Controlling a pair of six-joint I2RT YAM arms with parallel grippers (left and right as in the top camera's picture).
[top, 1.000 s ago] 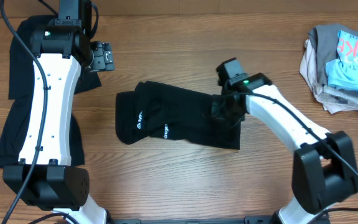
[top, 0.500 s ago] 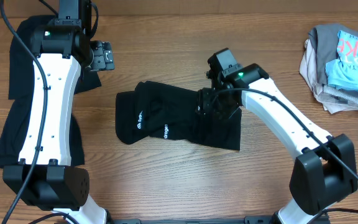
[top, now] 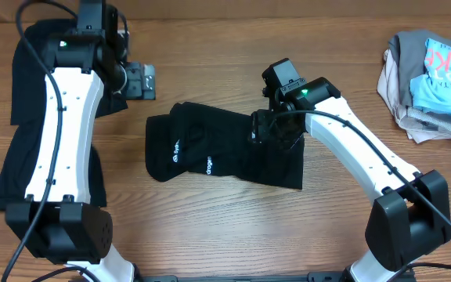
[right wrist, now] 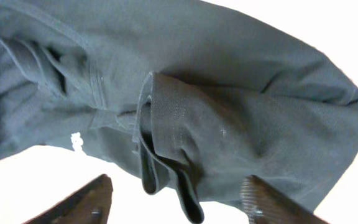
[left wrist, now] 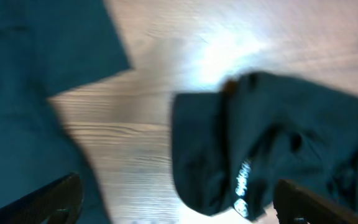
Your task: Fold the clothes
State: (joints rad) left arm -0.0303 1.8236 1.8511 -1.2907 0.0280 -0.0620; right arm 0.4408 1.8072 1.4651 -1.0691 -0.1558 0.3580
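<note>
The black garment point(top: 210, 153) lies in the middle of the bench point(top: 233, 235), folded over but lumpy, with my right gripper point(top: 263, 131) open and empty above its 3 o'clock end, my left gripper point(top: 142, 81) wide open at 10 o'clock, and more black clothes point(top: 6, 168) at 9 o'clock looking unfolded.

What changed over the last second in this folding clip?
The right gripper rose a little over the black garment and opened its jaws, apparently releasing the fabric. The left gripper, open, moved a little right toward the garment. The garment and the pale clothes pile lie as before.
</note>
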